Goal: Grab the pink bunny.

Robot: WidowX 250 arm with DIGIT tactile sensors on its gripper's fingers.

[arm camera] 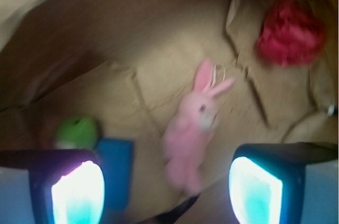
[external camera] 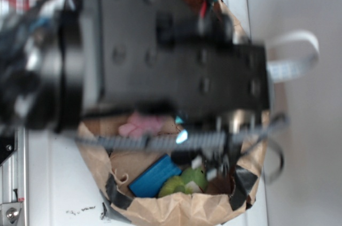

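Pink bunny (arm camera: 189, 134) lying between the spread jaws, untouched, on brown paper (arm camera: 132, 49)

Pink bunny (arm camera: 188, 134): soft plush cloth, fuzzy matt. Red ball (arm camera: 290, 32), upper right of the wrist frame: ruffled cloth look, matt. Green toy (arm camera: 78, 131): plush, matt. Blue block (external camera: 155, 175): smooth, slightly ribbed top. Paper bag (external camera: 176, 210): brown kraft paper, creased, rough matt, black tape patches at the rim. Tool (arm camera: 167, 187) pads (arm camera: 77, 192) smooth, glowing. Arm (external camera: 160, 44): black matt plastic. Tabletop (external camera: 59, 183): white, smooth.
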